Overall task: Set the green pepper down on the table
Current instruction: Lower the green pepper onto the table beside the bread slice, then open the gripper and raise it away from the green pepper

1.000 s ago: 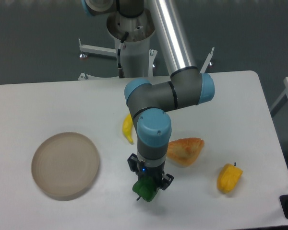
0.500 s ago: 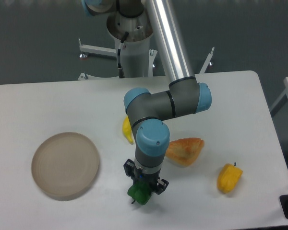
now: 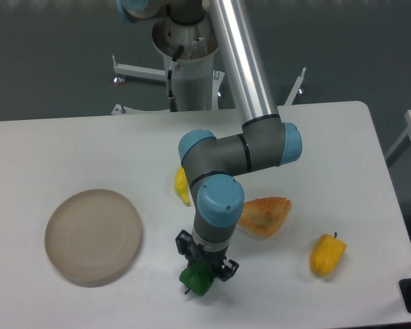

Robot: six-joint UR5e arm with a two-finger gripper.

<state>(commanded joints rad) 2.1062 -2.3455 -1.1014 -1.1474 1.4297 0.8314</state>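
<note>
Gripper is pointing straight down near the front edge of the table, w/ its two fingers clamping the green pepper between them. Pepper is low, right by the tabletop, but can't tell if it's actually touching the surface or hanging just above it; a small dark shadow is showing under it. Only the lower part of the pepper is peeking out below the fingers, glossy dark green, w/ a thin stem bit sticking out at its near-left side. Arm is folding down from the far side: silver upper tube is running from the base at the top centre down to a grey elbow w/ blue caps, then the wrist section is dropping vertically onto the pepper. Round beige plate is lying to the left of the pepper, well apart from it. Yellow banana-like piece is lying just behind the wrist, partly hidden by the arm. Orange wedge-shaped food piece is lying to the right of the wrist, partly covered on its left end by the arm. Yellow pepper is resting further right, near the front-right part of the table, apart from the orange piece.
</note>
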